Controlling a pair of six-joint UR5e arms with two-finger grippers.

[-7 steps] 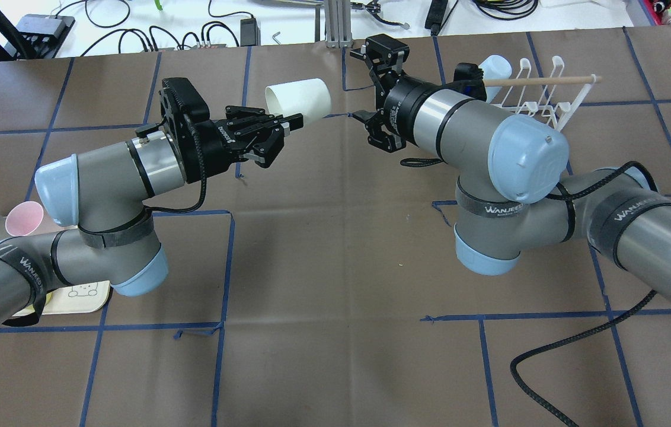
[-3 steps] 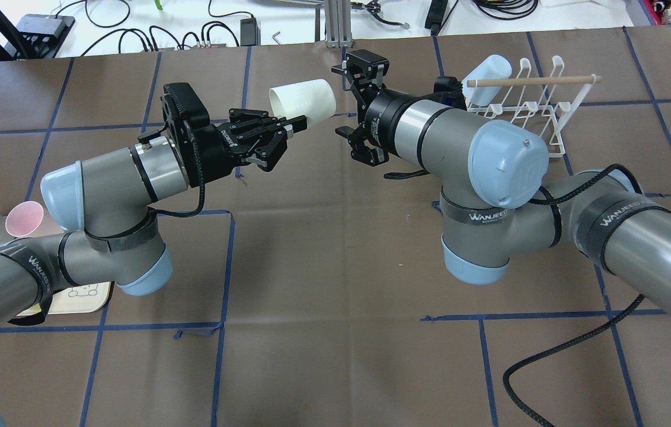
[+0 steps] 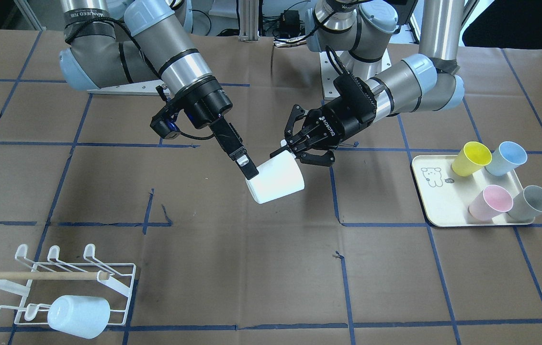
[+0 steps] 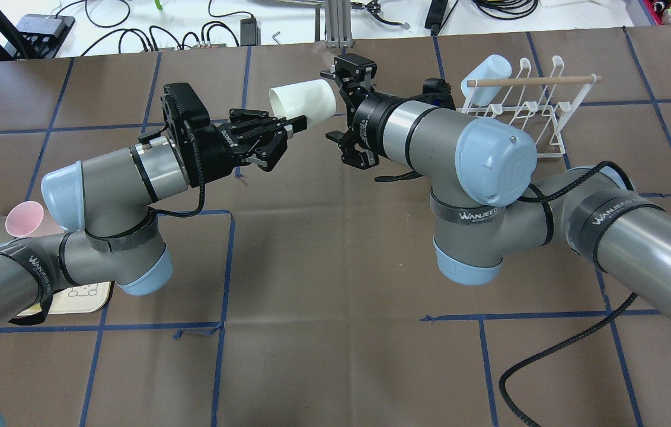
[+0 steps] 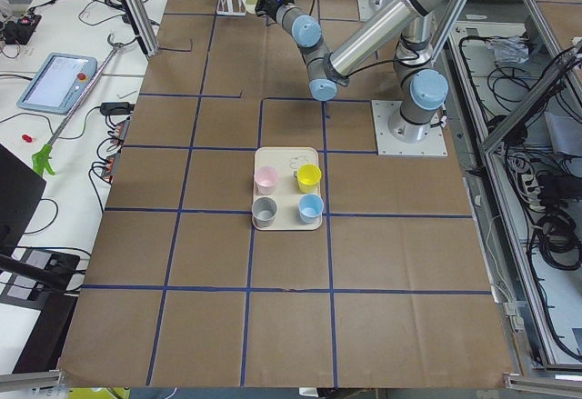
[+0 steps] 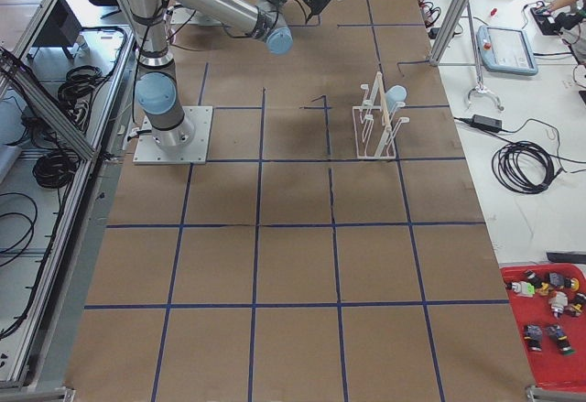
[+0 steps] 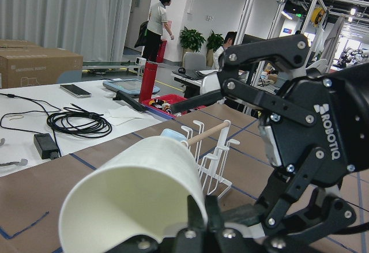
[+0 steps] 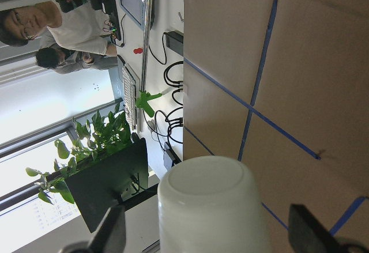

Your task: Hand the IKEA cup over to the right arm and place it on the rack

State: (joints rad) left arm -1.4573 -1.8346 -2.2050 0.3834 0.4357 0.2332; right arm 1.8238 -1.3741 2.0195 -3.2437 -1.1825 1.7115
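Right claw [image 4: 335, 110] gaping wide, with the white cup's [image 4: 303, 101] closed base dead ahead, right at the mouth of its fingers, not pinched yet. The cup lies sideways in the air over the tabletop, long axis aimed straight into that claw. The left claw [image 4: 294, 123] opposite clamps its rim.

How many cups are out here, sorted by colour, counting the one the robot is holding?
White cup: 1
Light blue cups: 2
Yellow cup: 1
Pink cup: 1
Grey cup: 1
Total: 6 cups
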